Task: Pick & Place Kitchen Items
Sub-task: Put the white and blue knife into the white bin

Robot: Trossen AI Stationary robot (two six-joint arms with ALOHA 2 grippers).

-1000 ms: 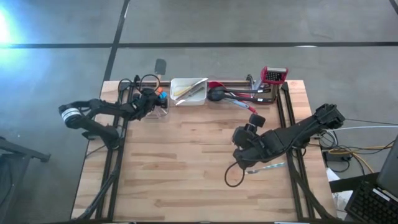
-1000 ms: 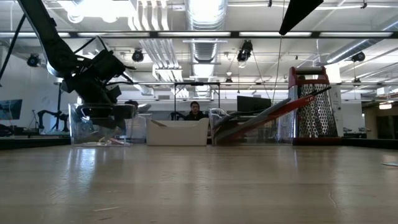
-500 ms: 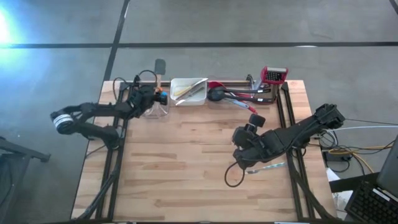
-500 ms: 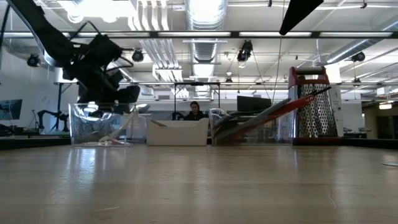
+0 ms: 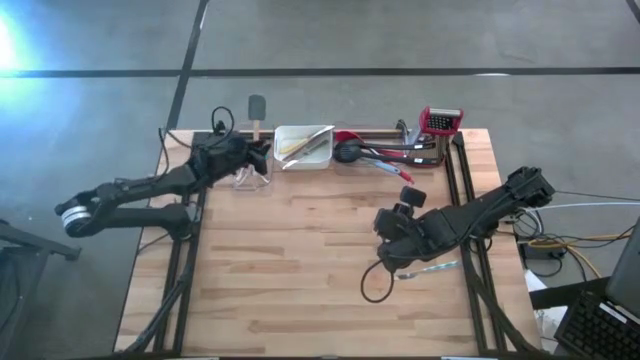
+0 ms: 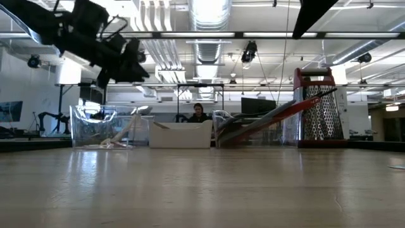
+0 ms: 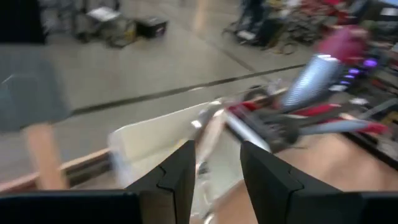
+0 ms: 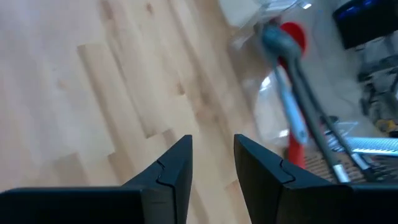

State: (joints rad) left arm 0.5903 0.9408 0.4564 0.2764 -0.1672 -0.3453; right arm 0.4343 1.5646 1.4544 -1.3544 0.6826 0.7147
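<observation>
High view: the left hand is hovering over the clear bin at the table's 11 o'clock edge, with a light utensil leaning inside. The white tray at 12 is holding pale pieces; red and black utensils are lying toward 1, beside the grater. The right hand is hanging at 3 over bare wood.

Low view: the left hand is hovering above the bin's rim.

Wrist views: both hands are standing slightly spread, pinching nothing; open boards are stretching ahead of the right hand.
</observation>
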